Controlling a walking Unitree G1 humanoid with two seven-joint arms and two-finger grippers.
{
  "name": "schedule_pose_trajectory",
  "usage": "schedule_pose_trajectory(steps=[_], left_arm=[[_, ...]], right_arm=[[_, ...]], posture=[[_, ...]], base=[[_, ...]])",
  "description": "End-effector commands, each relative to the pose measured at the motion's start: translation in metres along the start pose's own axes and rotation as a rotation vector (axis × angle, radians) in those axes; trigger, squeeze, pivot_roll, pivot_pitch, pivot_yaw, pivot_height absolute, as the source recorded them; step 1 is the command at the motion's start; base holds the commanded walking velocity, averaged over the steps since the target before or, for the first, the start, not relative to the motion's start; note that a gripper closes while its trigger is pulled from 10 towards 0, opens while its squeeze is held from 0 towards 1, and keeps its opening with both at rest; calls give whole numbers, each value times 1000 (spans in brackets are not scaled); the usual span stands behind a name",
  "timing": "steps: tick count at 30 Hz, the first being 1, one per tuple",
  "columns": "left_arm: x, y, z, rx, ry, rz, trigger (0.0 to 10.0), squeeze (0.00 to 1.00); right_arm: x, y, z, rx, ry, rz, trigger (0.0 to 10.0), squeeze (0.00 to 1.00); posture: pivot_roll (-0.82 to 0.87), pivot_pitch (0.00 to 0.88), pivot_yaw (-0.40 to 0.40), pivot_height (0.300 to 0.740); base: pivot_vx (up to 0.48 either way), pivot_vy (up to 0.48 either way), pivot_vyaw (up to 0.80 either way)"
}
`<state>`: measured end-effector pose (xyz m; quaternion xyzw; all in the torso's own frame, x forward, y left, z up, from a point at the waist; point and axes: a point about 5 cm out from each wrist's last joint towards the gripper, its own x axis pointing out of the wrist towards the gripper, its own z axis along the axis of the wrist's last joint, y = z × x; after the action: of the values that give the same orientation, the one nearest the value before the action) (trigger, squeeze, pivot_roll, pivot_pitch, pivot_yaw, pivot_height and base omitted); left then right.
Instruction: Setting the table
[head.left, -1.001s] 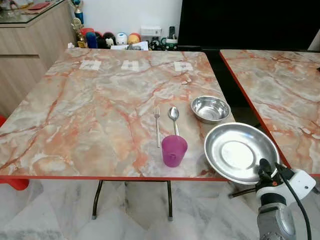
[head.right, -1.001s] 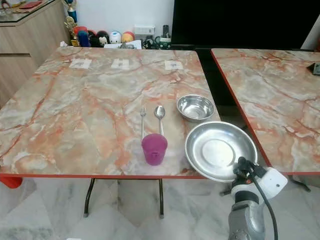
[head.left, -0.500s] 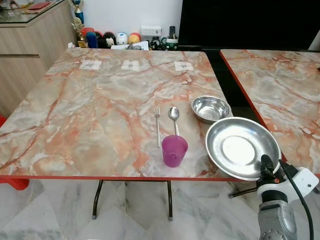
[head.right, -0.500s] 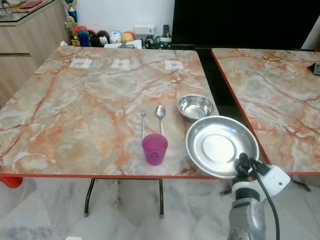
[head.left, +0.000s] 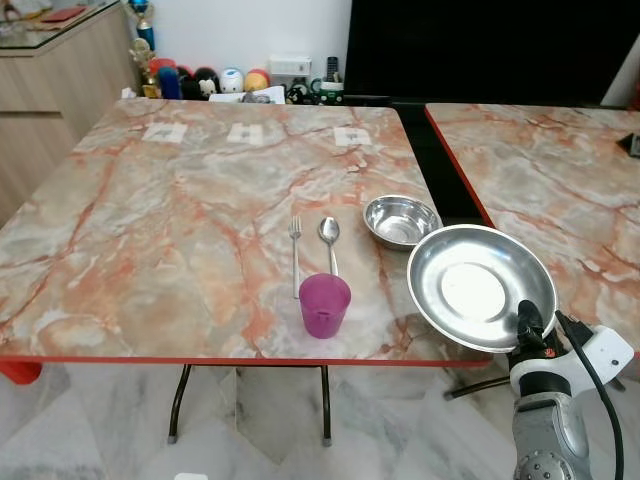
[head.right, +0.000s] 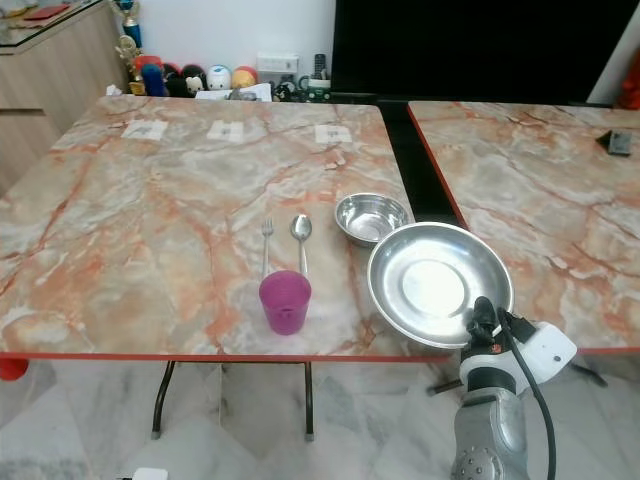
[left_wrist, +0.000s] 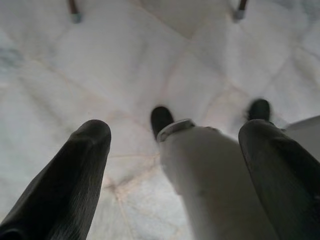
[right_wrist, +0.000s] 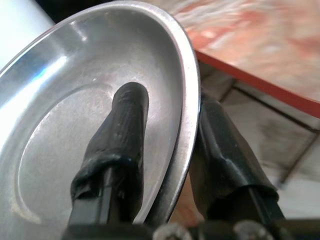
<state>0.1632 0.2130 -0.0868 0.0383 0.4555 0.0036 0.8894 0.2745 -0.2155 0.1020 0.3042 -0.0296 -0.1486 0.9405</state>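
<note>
While the right gripper (head.left: 527, 322) pinches the steel plate (head.left: 480, 286) by its rim above the table (head.left: 150, 230) edge, the plate is still to be set down on the table

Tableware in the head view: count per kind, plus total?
Round steel plate, held in the right hand: 1
Small round steel bowl: 1
Steel fork: 1
Steel spoon: 1
Purple plastic cup: 1
Total: 5
</note>
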Motion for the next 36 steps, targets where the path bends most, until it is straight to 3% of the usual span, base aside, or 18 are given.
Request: schedule_pose_trajectory(steps=[1,36], left_arm=[[-1,-5,-6,19,21,-17,10000,0],[2,-10,2,6,-5,-31,10000,0]], right_arm=[[1,2,4,19,-20,0,10000,0],[12,12,8,42,-50,10,10000,0]], posture=[[-1,44,-44,740],[-15,88,-48,740]], base=[[0,-300,0],[0,-298,0]])
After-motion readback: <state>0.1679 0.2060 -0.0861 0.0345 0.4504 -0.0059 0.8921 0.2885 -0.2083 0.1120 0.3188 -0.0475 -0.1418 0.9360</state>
